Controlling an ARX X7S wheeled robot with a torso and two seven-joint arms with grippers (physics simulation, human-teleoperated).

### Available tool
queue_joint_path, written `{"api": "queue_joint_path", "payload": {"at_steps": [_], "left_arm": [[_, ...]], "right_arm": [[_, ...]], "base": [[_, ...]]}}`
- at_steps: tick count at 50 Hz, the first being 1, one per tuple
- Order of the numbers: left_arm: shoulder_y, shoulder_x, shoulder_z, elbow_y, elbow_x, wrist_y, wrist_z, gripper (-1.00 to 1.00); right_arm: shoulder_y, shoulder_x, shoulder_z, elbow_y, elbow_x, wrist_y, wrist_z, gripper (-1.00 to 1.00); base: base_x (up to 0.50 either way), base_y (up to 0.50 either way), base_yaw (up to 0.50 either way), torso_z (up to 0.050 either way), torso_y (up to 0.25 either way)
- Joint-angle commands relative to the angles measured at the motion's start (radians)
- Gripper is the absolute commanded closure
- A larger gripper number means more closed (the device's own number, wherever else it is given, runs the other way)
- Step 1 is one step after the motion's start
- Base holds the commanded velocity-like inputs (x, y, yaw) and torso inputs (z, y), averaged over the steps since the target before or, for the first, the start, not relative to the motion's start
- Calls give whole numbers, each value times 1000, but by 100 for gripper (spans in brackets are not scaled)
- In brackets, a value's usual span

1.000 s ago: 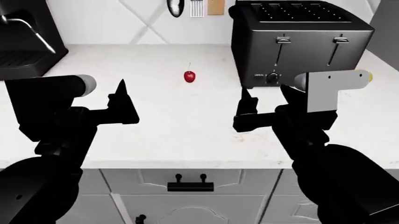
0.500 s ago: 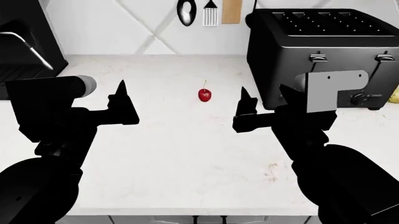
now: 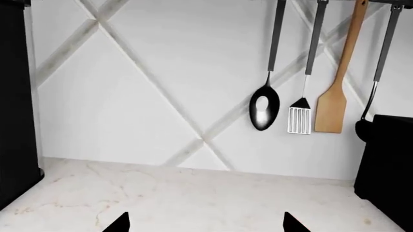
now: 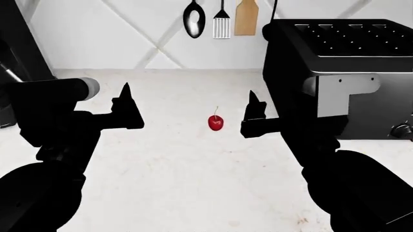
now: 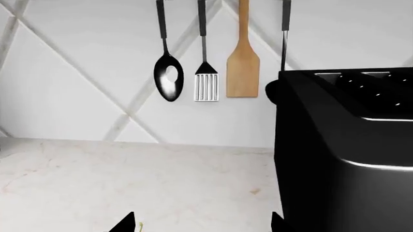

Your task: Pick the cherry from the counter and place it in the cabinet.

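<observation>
Cherry (image 4: 216, 123) sits on counter (image 4: 193, 183) between both grippers, nearer right gripper (image 5: 201, 223); left gripper (image 3: 203, 223) hovers too. Both spread wide and empty, presumably lining up the pick

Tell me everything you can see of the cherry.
The cherry is a small, glossy red round fruit with a pale highlight and a thin dark stem rising from its top. It sits alone on the white veined counter, between the two arms and nearer the right gripper, left of the black toaster. Nothing but the counter touches it. The left wrist view doesn't show it; the right shows just the tip of its stem.
</observation>
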Motion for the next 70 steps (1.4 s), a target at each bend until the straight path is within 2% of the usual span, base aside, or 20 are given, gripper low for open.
{"api": "queue_joint_path", "payload": {"at_steps": [1, 12, 19, 24, 27, 37, 47, 70], "left_arm": [[-4, -4, 4, -8, -6, 5, -7, -100], [5, -7, -3, 9, -23, -3, -16, -100], [3, -12, 0, 9, -27, -4, -21, -100], [-2, -17, 0, 18, -31, -11, -29, -100], [-5, -22, 3, 22, -32, -12, -32, -100], [-4, -23, -5, 25, -44, -13, -39, -100], [-3, -21, -16, 30, -61, -21, -47, -100], [15, -22, -33, 47, -96, -28, -62, -100]], "right_arm": [[2, 3, 1, -1, 16, 8, 8, -100], [4, 12, -3, -12, 44, 37, 7, -100], [108, 10, -13, 5, 133, 196, -9, -100], [182, 49, -50, 110, 324, 200, 129, -100], [244, 55, -86, 205, 365, 196, 174, -100], [362, 57, -229, 424, 315, 115, 150, -100], [418, 41, -283, 576, 291, 88, 130, -100], [415, 45, -305, 628, 363, 128, 135, -100]], "base": [[0, 0, 0, 0, 0], [0, 0, 0, 0, 0], [0, 0, 0, 0, 0], [0, 0, 0, 0, 0], [0, 0, 0, 0, 0], [0, 0, 0, 0, 0], [0, 0, 0, 0, 0], [0, 0, 0, 0, 0]]}}
